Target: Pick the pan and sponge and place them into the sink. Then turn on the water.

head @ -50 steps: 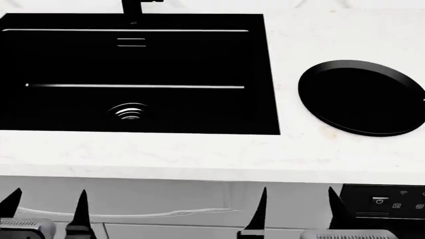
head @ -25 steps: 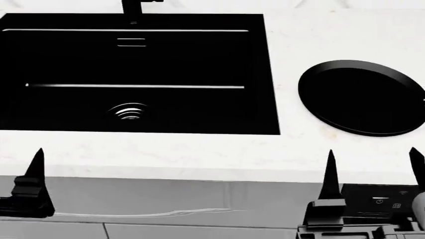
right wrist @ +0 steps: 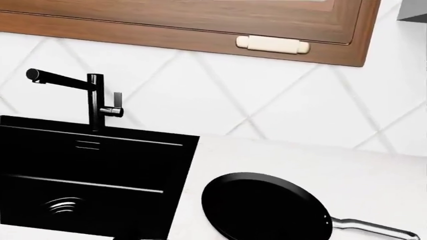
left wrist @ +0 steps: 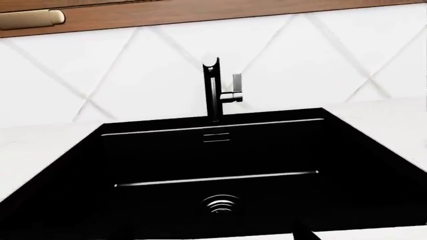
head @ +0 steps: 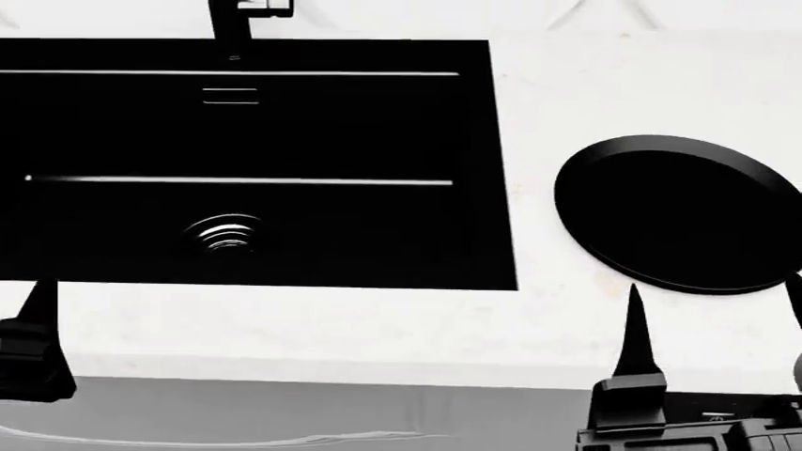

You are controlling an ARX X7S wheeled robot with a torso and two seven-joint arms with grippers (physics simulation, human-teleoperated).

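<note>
The black sink [head: 489,160] fills the left of the head view, with its ringed drain [head: 229,235] and overflow slot [head: 229,95]. The black faucet [right wrist: 97,102] with its side lever [right wrist: 117,102] stands behind the sink. The round black pan [head: 683,211] lies on the counter right of the sink, and its grey handle [right wrist: 373,227] shows in the right wrist view. The sponge is out of view. My right gripper [head: 715,315] is open and empty at the counter's front edge, just in front of the pan. Of my left gripper only one finger [head: 38,329] shows, in front of the sink's left part. It is open and empty.
The white marble counter [head: 314,329] runs around the sink, with a grey cabinet front [head: 314,413] below its edge. A white tiled backsplash [right wrist: 220,100] and a wooden wall cabinet [right wrist: 167,30] with a beige handle [right wrist: 272,44] rise behind the faucet.
Both grippers have risen from below the counter's edge to its front and moved outward. The head view has shifted, so sink and pan sit lower in the frame.
</note>
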